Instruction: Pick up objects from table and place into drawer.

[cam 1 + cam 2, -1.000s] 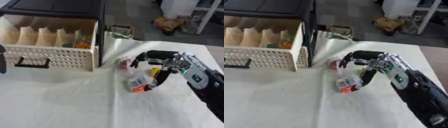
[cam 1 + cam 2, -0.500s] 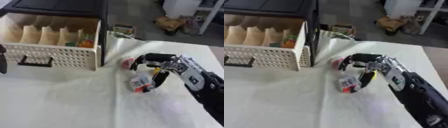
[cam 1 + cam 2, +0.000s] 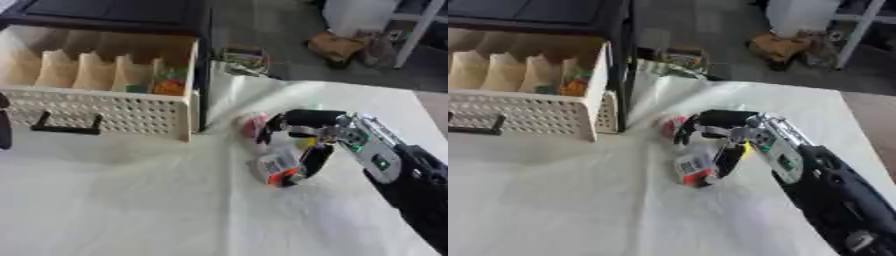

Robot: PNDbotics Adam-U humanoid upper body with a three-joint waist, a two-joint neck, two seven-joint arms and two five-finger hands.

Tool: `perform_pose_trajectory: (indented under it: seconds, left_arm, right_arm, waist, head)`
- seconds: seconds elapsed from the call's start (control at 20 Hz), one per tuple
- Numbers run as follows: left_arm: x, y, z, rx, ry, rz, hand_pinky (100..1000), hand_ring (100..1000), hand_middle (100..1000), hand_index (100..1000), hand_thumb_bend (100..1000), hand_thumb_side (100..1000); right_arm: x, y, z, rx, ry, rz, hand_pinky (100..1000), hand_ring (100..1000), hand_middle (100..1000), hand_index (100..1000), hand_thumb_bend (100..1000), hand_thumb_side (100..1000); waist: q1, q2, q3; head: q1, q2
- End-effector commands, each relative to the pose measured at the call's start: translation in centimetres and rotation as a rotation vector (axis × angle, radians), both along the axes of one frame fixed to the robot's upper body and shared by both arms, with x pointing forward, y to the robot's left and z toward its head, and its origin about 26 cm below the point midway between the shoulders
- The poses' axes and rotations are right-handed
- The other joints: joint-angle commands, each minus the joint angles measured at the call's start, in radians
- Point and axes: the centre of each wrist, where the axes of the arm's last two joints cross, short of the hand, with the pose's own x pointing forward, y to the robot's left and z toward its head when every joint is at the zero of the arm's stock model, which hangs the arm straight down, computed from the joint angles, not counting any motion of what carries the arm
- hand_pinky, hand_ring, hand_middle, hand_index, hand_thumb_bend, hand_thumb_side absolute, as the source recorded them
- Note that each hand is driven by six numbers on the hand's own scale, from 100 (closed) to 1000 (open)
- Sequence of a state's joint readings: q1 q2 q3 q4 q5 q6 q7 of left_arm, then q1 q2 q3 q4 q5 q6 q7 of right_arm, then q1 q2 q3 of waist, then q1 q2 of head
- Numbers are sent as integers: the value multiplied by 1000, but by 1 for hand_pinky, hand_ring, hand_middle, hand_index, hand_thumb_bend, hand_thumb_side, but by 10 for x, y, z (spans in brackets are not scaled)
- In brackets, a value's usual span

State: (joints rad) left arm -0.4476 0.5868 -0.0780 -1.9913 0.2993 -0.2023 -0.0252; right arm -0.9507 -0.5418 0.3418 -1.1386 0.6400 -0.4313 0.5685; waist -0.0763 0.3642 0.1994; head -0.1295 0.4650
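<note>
Left eye view: one right hand [image 3: 308,136] reaches in from the right over the desk [image 3: 131,200], which is draped in a white cloth. Its fingers [image 3: 315,159] curl down round a small white packet [image 3: 276,164] with a red end, lying on the cloth; the thumb is at the red end. The hand looks closed on the packet, though the blur leaves the contact itself unsure. One pink-red item [image 3: 252,125] lies just beside the hand, on the drawer side. A bit of yellow [image 3: 306,143] shows under the palm; what it is cannot be told. The packet bears a label, but no writing on it can be read.

One open drawer [image 3: 105,112], cream with a perforated front and a black handle [image 3: 66,128], stands at the left. Its dividers make several slots; an orange item [image 3: 169,88] lies in the slot nearest the right wall, with something green beside it. A dark shape [image 3: 5,129] shows at the left edge; whether it is the left hand cannot be told.

Right eye view: the same single hand, packet [image 3: 694,169] and pink-red item [image 3: 673,127], with the drawer well apart from the packet. The forearm [image 3: 833,200] runs to the lower right corner.
</note>
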Motion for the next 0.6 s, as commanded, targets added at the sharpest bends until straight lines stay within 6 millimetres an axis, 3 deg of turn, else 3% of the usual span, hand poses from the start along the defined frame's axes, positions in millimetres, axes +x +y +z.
perform_pose_trajectory:
  seconds: [0.05,0.25,0.6]
  left_arm:
    - [-2,1,5,6,-17,2,286,333,501,807,100,607]
    - [-2,0,6,6,-16,1,285,334,501,807,100,615]
    - [-1,-1,7,4,-13,-6,286,334,501,806,100,623]
  right_arm:
    - [1,1,11,-32,-13,7,856,826,690,827,621,197]
    - [2,-2,17,-49,6,13,860,828,686,826,629,186]
    - [4,-7,21,-62,26,5,859,828,679,815,623,186]
  waist:
    - [7,-19,3]
    - [4,-19,9]
    - [-3,-16,18]
  head:
    - [-4,6]
    - [14,32]
    - [27,38]
